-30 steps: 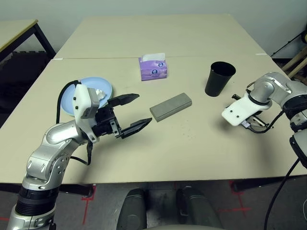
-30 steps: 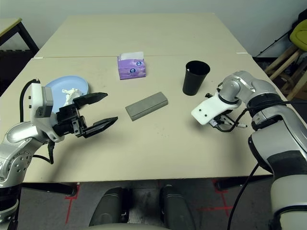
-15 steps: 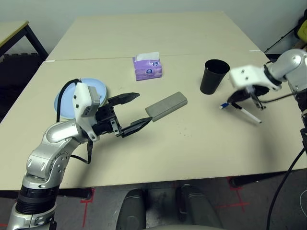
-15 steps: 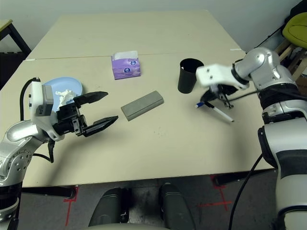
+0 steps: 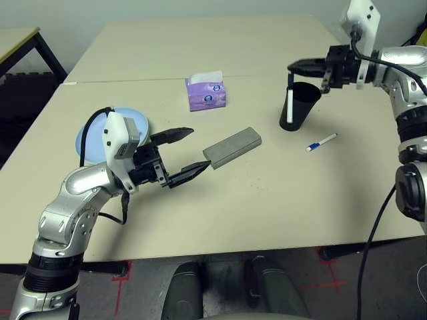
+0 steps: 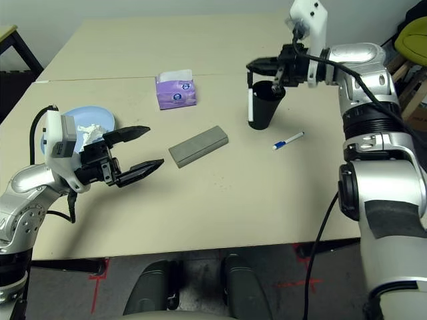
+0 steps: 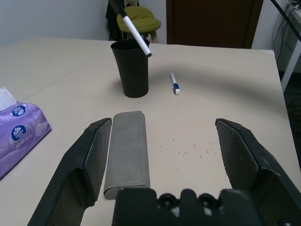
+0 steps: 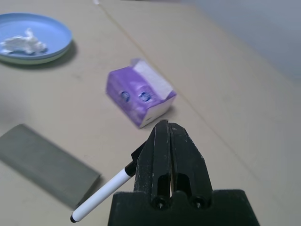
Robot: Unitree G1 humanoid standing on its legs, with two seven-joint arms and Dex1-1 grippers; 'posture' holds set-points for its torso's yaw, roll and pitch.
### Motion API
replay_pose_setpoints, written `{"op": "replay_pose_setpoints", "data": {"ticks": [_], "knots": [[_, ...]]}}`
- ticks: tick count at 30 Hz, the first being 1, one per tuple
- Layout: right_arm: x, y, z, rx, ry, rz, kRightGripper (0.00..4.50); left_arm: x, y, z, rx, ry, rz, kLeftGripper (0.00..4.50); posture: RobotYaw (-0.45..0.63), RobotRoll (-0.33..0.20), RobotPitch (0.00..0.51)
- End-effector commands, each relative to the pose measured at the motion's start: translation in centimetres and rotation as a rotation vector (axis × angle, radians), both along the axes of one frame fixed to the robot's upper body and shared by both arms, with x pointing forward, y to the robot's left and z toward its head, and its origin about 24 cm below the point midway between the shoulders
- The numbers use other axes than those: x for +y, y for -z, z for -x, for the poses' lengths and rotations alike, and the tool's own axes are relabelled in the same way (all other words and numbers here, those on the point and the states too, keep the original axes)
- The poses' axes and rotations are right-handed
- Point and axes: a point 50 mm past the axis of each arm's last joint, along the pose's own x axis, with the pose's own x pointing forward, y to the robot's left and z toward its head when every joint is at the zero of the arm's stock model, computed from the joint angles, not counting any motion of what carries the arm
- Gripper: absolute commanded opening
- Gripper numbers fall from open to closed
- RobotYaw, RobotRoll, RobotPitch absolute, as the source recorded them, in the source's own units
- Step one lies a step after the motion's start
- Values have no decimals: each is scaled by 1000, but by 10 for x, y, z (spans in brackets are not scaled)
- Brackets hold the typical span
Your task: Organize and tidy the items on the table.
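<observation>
My right gripper (image 5: 293,67) is shut on a white marker pen (image 5: 291,100), which hangs upright from it in the air. The pen shows against the left wall of the black cup (image 5: 300,107). A second marker (image 5: 321,142) lies on the table (image 5: 267,200) to the right of the cup. The grey glasses case (image 5: 232,147) lies mid-table. My left gripper (image 5: 193,150) stands open just left of it, one fingertip close to the case's near end. The light blue plate (image 6: 73,127) at the left holds a crumpled tissue (image 6: 90,132). A pale green rim (image 8: 37,59) shows under the plate.
A purple tissue box (image 5: 205,93) stands behind the case. A second table (image 5: 200,47) adjoins at the back. Another table's corner (image 5: 20,40) and dark legs are at the far left.
My right arm has lifted one marker off the table and swung up and back to the cup. The other marker stayed on the table. The left arm has hardly moved.
</observation>
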Motion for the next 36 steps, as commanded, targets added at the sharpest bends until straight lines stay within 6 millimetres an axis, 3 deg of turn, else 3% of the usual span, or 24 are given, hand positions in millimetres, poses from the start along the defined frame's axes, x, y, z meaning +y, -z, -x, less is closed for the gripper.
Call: {"op": "replay_pose_setpoints", "data": {"ticks": [1,8,19,25,32,36], "knots": [[-2,-14,-3,-119,74,-64,33,-1,3,-1,-1,8,-19,4500,36,0,90],[-11,-21,-11,-277,266,-30,33,-1,2,-3,-12,7,-18,4500,34,0,86],[-30,-8,-11,-288,350,55,33,-1,0,-6,-30,5,-15,4500,23,0,88],[-37,7,-10,-266,357,103,33,-2,0,-7,-34,6,-10,4500,20,0,88],[-39,40,-10,-197,356,143,33,-3,-1,-9,-37,5,-2,4500,20,0,88],[-38,43,-11,-191,360,145,33,-4,-2,-9,-40,5,1,4500,25,0,89]]}}
